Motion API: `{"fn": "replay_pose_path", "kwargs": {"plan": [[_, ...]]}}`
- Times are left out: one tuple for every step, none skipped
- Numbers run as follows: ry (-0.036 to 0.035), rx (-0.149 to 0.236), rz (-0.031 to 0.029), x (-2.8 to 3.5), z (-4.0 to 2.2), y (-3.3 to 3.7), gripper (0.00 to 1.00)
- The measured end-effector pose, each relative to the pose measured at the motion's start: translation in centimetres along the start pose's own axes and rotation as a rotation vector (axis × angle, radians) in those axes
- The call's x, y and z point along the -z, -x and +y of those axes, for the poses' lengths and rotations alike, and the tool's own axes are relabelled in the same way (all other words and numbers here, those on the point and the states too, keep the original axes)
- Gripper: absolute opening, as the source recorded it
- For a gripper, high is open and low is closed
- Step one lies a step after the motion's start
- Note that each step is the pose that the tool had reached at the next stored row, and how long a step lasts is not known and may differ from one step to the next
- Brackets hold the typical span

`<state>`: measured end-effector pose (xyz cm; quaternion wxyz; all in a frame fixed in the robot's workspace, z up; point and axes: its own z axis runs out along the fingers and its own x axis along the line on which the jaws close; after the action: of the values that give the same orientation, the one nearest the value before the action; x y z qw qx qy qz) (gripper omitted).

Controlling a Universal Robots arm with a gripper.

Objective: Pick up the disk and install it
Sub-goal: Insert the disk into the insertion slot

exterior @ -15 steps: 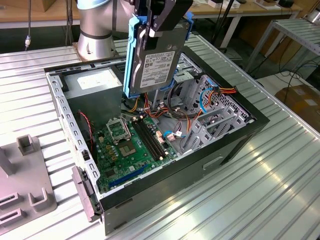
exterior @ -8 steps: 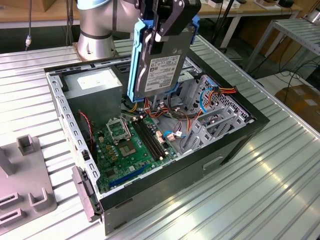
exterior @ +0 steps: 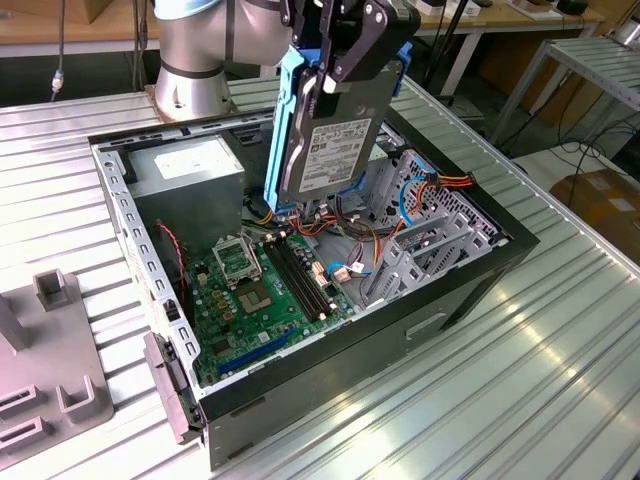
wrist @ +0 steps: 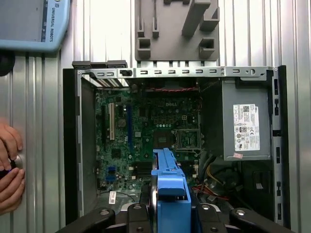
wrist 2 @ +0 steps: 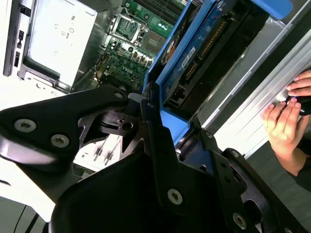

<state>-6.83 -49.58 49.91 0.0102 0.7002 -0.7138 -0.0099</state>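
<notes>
The gripper (exterior: 338, 58) is holding the disk (exterior: 325, 150) by its upper end, with the black fingers closed firmly on its broad flat faces, between the blue carrier rails. The disk is hanging almost upright, a little tilted, over the middle of the open computer case (exterior: 450, 300), and its white label is facing the exterior view. Inside the case the green motherboard (exterior: 262, 290) is lying on the bottom, the grey power-supply box (exterior: 190, 172) is sitting in one corner, and the metal drive cage (exterior: 430, 235) is standing at the case's side toward the exterior view's right. The case is lying on its side on a table (exterior: 560, 380) made of ribbed, shining aluminium profiles. Beside the case, toward the exterior view's left, a grey holder block (exterior: 50, 370) is resting on the same surface. In the first wrist view a person's hands (wrist: 9, 170) are resting on the table, near the case's outer wall. Beyond the case wooden workbenches (exterior: 500, 15) are standing, and a cardboard box (exterior: 605, 200) is lying on the floor
</notes>
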Motion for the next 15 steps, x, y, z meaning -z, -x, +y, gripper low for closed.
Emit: {"fn": "replay_pose_path", "kwargs": {"plan": [[0.0000,0.000,0.0004,0.00,-0.04,-0.11,0.37],[0.0000,0.000,0.0006,0.00,-0.08,-0.22,0.37],[0.0000,0.000,0.0011,-0.01,-0.16,-0.43,0.37],[0.0000,0.000,0.0014,-0.02,-0.23,-0.61,0.37],[0.0000,0.000,0.0016,-0.02,-0.28,-0.72,0.37],[0.0000,0.000,0.0020,-0.03,-0.36,-0.85,0.37],[0.0000,0.000,0.0025,-0.05,-0.51,-0.94,0.37],[-0.0001,0.000,0.0032,-0.06,-0.72,-0.98,0.37],[-0.0001,0.000,0.0035,-0.07,-1.00,-0.98,0.37],[-0.0001,0.000,0.0035,-0.07,-1.20,-0.98,0.37],[-0.0001,0.000,0.0036,-0.08,-1.38,-0.98,0.37],[-0.0001,0.000,0.0035,-0.08,-1.67,-0.98,0.37],[-0.0001,0.000,0.0036,-0.09,-1.79,-0.98,0.37],[0.0000,0.000,0.0036,-0.09,-1.89,-0.98,0.37],[0.0000,0.000,0.0037,-0.08,-1.94,-0.97,0.37]]}}
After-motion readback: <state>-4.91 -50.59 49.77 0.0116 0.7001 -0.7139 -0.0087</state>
